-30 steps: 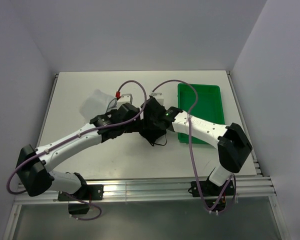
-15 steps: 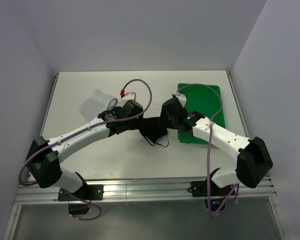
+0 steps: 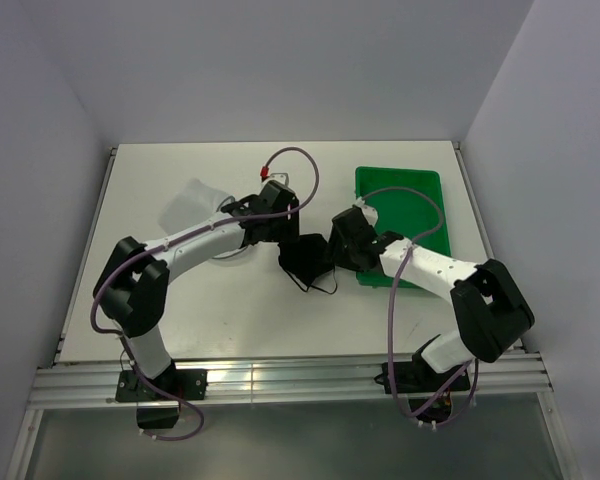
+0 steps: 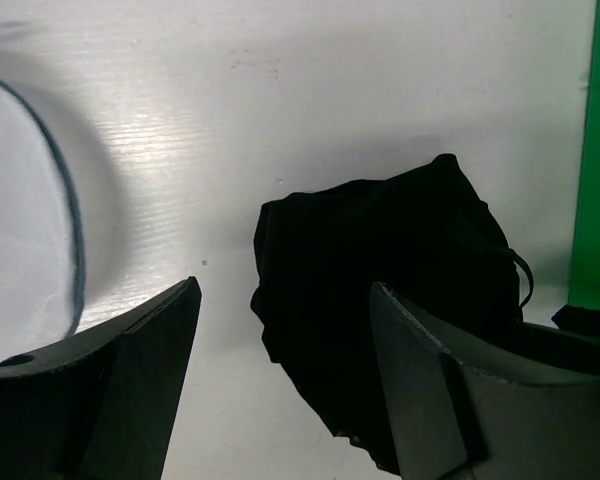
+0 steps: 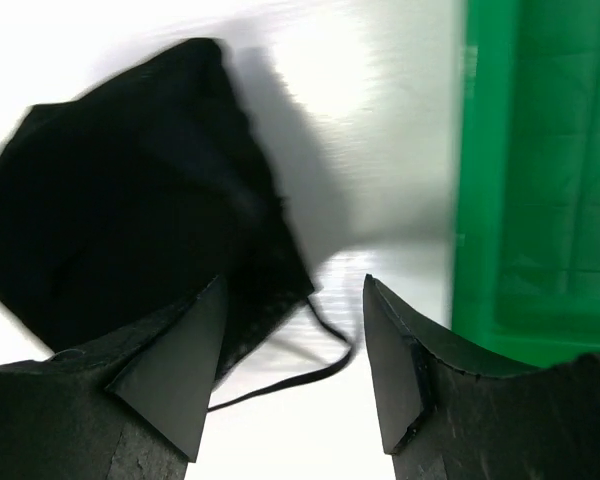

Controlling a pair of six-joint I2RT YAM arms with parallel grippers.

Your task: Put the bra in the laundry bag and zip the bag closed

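Overhead looks down — close wrist views share bra (image 4: 380, 290).

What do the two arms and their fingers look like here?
The left arm and right arm have white links and black joints. A purple cable loops over each, with a red connector on the left. The fingers are matte black wedges.

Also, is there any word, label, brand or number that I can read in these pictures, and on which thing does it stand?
None: no readable text shows on the bra, the laundry bag or the green tray.
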